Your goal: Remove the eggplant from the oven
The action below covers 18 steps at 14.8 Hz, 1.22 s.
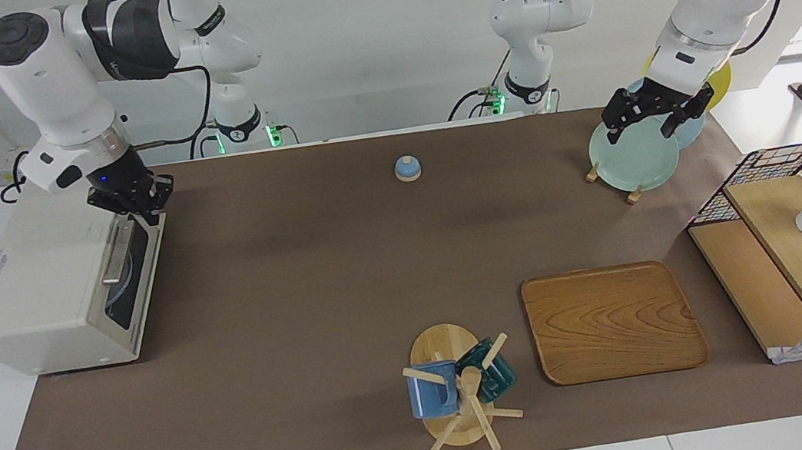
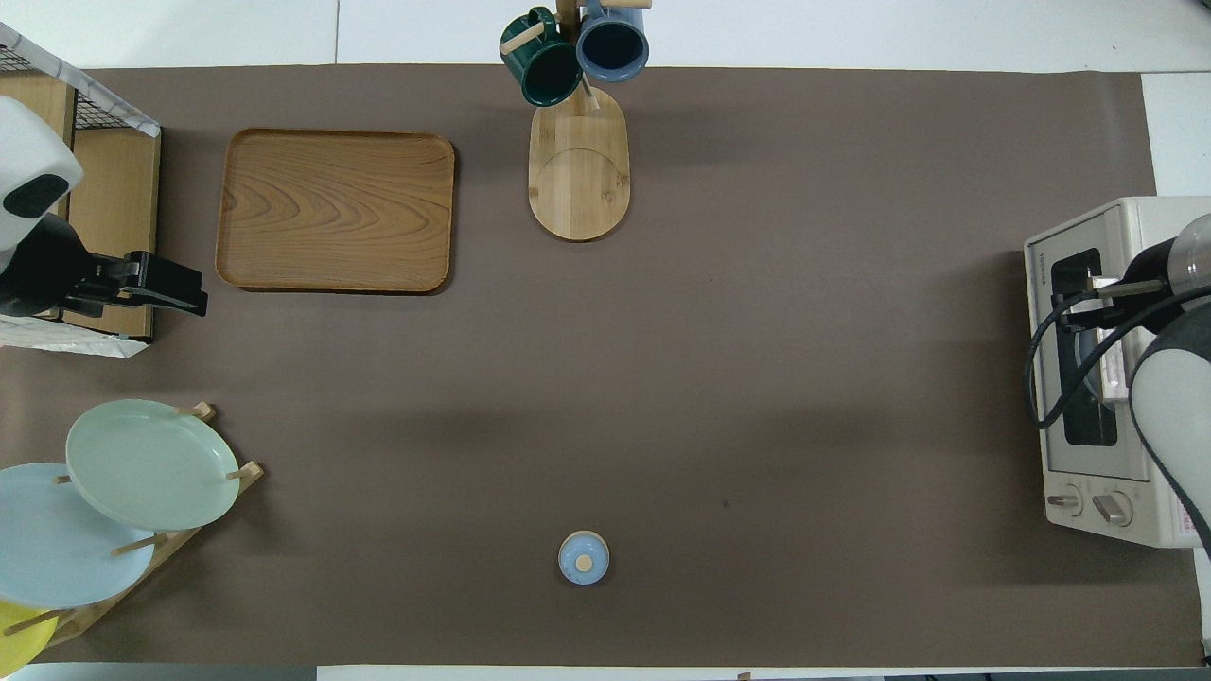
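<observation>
- Eggplant, hidden inside the closed oven (image 1: 60, 281), likely light, smooth, firm; grip mid-body.
- Right gripper (image 1: 143, 205) pinched shut at the door's top edge.
- Left gripper (image 1: 654, 116) waited, spread wide.

You've got a cream-white oven (image 1: 44, 280) on a brown surface (image 1: 316, 283), a wood-grain tray (image 1: 613, 321), pale green (image 1: 632, 157), light blue (image 2: 47, 549) and yellow (image 2: 19, 636) plates, blue (image 1: 431, 391) and dark teal (image 1: 494, 374) mugs, black hands on white arms.
</observation>
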Each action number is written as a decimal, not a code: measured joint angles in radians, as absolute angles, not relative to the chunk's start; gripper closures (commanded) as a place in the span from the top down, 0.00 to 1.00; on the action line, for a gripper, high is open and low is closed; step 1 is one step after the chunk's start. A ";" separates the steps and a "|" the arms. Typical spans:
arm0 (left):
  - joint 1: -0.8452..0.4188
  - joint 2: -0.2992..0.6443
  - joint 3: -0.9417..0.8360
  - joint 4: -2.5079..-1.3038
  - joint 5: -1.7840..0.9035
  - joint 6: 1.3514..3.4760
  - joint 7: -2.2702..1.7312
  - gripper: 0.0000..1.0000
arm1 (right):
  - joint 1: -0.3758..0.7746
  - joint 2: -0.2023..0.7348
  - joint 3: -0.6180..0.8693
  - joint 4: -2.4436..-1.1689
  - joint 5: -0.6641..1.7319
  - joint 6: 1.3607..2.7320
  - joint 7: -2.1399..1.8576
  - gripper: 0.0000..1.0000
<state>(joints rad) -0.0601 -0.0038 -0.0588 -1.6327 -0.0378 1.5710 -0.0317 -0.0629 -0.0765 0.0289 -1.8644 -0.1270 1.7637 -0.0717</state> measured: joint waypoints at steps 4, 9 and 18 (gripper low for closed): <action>-0.060 -0.004 -0.059 -1.633 -0.038 1.571 -0.032 1.00 | -0.078 -0.072 0.028 -1.914 -0.221 1.826 -0.072 0.00; -0.060 -0.004 -0.059 -1.633 -0.038 1.571 -0.032 1.00 | -0.109 -0.050 0.028 -1.985 -0.312 1.928 -0.076 0.00; -0.060 -0.004 -0.059 -1.633 -0.038 1.571 -0.032 1.00 | -0.122 -0.037 0.028 -2.024 -0.340 1.962 -0.102 0.00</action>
<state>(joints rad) -0.0601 -0.0038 -0.0588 -1.6327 -0.0378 1.5710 -0.0317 -0.1218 -0.0367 0.0280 -2.0241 -0.3401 1.9624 -0.1017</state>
